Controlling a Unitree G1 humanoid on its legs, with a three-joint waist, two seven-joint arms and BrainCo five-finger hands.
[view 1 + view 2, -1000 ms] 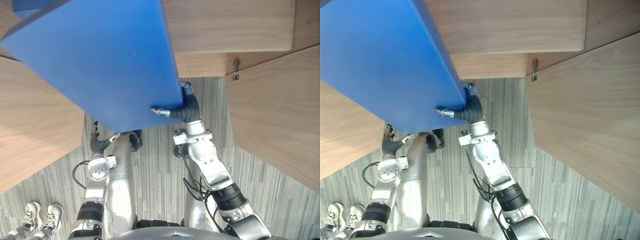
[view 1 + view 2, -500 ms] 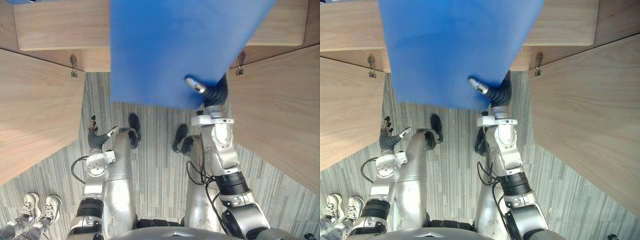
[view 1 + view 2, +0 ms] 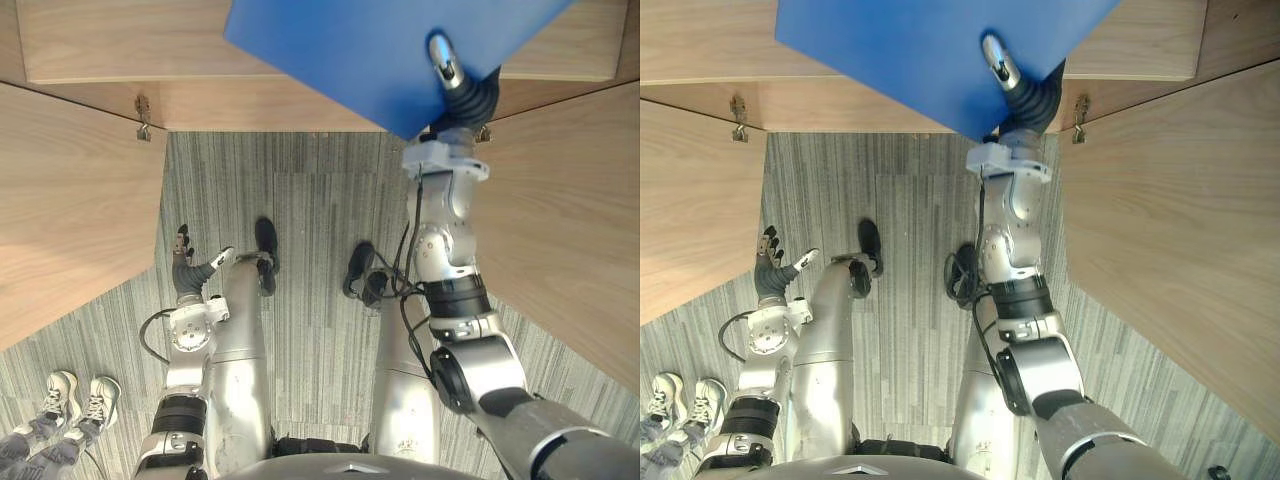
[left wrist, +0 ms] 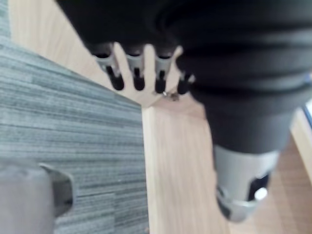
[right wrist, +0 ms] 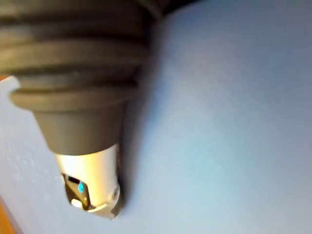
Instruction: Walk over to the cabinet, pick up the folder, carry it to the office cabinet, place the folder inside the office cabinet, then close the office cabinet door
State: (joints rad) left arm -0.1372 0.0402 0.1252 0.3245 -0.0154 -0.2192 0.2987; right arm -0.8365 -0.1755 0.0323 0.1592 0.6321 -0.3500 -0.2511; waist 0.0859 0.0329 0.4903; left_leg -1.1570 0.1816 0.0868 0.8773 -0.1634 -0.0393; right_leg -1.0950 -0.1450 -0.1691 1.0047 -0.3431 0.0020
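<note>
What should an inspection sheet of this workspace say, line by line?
surface: grey carpet floor between the doors.
job's things: blue folder raised at the opening of the wooden office cabinet; its left door and right door stand open.
clutter: nothing seen.
robot hands: right robot hand holds the folder, thumb on its upper face; left robot hand open, low at the side, holding nothing.
cables: black ones along the robot's arms.
surroundings: a person's white shoes on the carpet.

Two silver-grey arms (image 3: 443, 215) are banded with black rings (image 3: 458, 292) at the forearms. The left hand (image 3: 186, 268) and right hand (image 3: 447, 65) are sheathed in dark ribbed covers; the silver fingers (image 4: 138, 78) are tipped dark.
</note>
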